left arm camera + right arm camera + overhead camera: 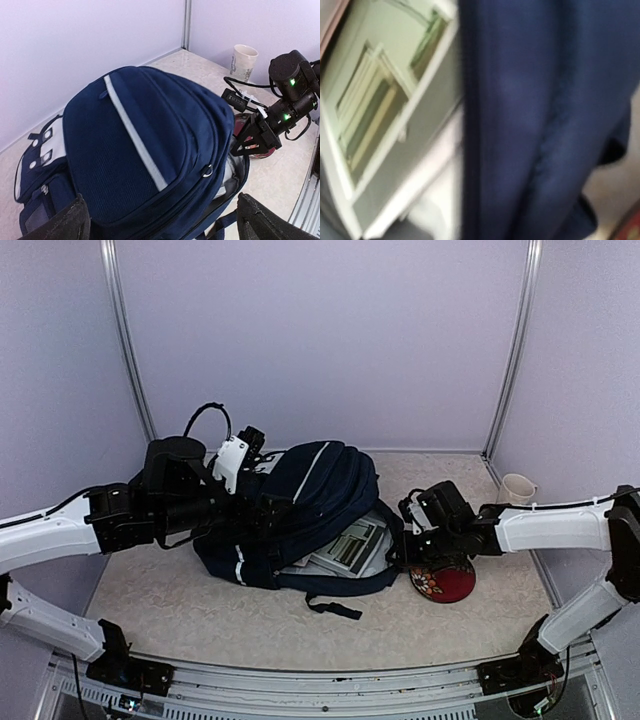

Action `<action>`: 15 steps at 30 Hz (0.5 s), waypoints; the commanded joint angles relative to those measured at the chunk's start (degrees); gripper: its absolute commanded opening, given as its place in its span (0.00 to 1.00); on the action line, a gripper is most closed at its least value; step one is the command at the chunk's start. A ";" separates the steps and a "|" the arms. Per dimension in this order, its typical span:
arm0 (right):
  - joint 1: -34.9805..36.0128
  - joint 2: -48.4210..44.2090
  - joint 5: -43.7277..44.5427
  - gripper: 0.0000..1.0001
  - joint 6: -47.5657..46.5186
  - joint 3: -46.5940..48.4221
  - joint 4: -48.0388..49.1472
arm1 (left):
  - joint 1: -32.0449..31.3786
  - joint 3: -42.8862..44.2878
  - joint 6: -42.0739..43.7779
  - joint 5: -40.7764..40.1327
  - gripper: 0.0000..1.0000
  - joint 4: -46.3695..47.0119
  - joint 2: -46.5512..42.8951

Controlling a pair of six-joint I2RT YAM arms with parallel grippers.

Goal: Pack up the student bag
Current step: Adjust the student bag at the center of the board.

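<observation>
1. Student bag (300, 510): mid-table, by far the biggest item, lay on its side between both arms.
2. Edges/room: lilac walls (320, 330) closed in the far side and both flanks, w/ metal posts (512, 350) at the far corners. Bag's far edge sat near the back wall. A bare strip of table (200, 625) ran along the near side, between bag and arm bases. More bare surface lay at far right, by the cup (517, 487).
3. Left tool (162, 216): fingers (70, 222) spread wide at either side of the wrist view, bag's rounded panel ahead of them, nothing gripped.
4. Right tool (405, 538): at the bag's right edge, by the opening. Its wrist view was blurred. The jaws stood partly open; can't tell whether they held anything.
5. Materials: bag was dark navy woven fabric, soft and domed, w/ a white stripe (132, 135) down the panel. Black strap (335, 608) trailed onto the table at the near side. Table was beige and speckled. Cup was white paper, upright.
6. Books (345, 545): flat, pale covers, stacked inside the opening.
7. Red disc (445, 583): round, glossy, floral print, flat on the table under the right arm, just beside the bag.
8. Orientation: long axis approx. left-right, skewed near-left to far-right. Opening faced near-right, toward the right arm.
</observation>
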 commanded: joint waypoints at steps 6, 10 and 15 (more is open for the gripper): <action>-6.11 11.03 -1.67 0.00 -10.79 16.27 -3.71 | 1.47 -15.89 -10.93 -16.89 0.99 -4.13 -5.63; -12.91 17.11 -4.30 0.00 -16.18 25.92 -5.10 | 1.47 -18.51 -14.26 -17.36 0.99 -2.81 -7.46; -14.92 23.40 -3.17 0.21 -20.35 37.68 -12.24 | 1.25 -23.71 -17.44 -15.47 0.99 -0.55 -6.52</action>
